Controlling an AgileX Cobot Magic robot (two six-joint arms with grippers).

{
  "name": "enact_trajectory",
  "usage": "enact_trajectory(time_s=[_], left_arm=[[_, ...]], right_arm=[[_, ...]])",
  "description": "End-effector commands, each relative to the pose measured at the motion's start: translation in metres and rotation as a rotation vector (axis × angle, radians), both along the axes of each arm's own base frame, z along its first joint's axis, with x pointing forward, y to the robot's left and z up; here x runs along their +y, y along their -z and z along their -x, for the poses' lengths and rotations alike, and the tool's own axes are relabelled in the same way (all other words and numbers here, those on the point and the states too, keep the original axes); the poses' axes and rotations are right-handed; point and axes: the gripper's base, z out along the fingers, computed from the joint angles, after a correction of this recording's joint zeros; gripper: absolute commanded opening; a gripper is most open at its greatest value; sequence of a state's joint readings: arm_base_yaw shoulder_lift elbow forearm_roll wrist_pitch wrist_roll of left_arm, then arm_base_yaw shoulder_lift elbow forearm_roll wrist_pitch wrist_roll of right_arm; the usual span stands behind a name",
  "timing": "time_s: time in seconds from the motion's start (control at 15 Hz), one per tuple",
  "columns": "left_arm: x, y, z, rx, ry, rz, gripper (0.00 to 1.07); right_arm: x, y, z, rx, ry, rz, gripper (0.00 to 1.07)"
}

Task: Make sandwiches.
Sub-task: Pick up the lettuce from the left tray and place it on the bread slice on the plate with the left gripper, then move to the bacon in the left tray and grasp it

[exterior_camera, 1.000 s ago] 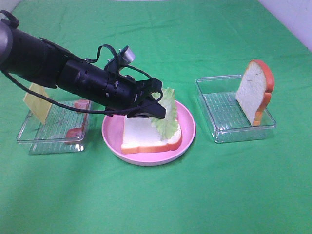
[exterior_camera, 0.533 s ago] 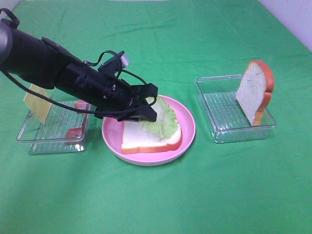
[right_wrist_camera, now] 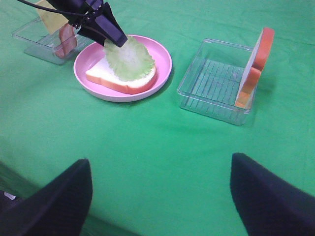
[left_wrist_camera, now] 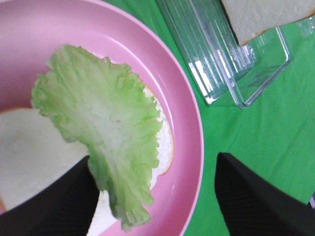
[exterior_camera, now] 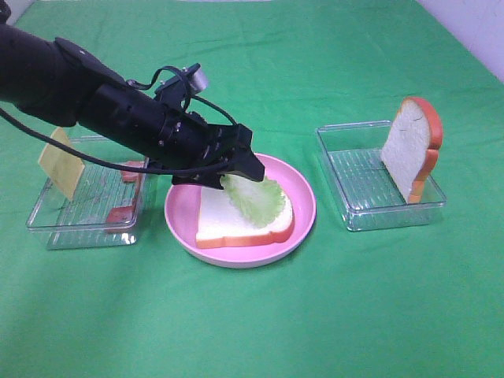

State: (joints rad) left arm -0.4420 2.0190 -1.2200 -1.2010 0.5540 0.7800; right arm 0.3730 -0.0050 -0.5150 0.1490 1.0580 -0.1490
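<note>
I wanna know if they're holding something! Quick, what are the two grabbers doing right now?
Left gripper: open, holding nothing; pale green ruffled lettuce leaf lies on white bread slice.
Right gripper: open, empty.

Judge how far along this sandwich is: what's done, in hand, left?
Done: one bread slice lies on the pink plate with the lettuce on top. In hand: the left pincer hovers open over the lettuce, gripping nothing. Left: bacon, cheese and the second bread slice are not yet stacked.
</note>
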Motion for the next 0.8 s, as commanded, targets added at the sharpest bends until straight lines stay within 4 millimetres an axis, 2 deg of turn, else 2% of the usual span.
enact_trajectory(time_s=[0.07, 0.33, 0.4, 0.6, 0.8], left_arm=[[0.000, -0.020, 0.003, -0.034, 0.017, 0.000, 0.65], [0.009, -0.051, 0.007, -0.115, 0.013, -0.039, 0.65], [0.018, -0.073, 0.007, -0.163, -0.045, -0.050, 0.65], [0.037, -0.095, -0.004, -0.153, -0.114, -0.089, 0.65], [0.056, -0.120, -0.019, -0.155, -0.139, -0.275, 0.65]], right_arm=[[-0.001, 0.001, 0.002, -0.011, 0.001, -0.006, 0.75], [-0.001, 0.001, 0.002, -0.011, 0.001, -0.006, 0.75], [-0.001, 0.001, 0.002, -0.011, 0.001, -0.006, 0.75], [-0.001, 0.001, 0.002, -0.011, 0.001, -0.006, 0.75], [-0.001, 0.001, 0.002, -0.011, 0.001, -0.006, 0.75]])
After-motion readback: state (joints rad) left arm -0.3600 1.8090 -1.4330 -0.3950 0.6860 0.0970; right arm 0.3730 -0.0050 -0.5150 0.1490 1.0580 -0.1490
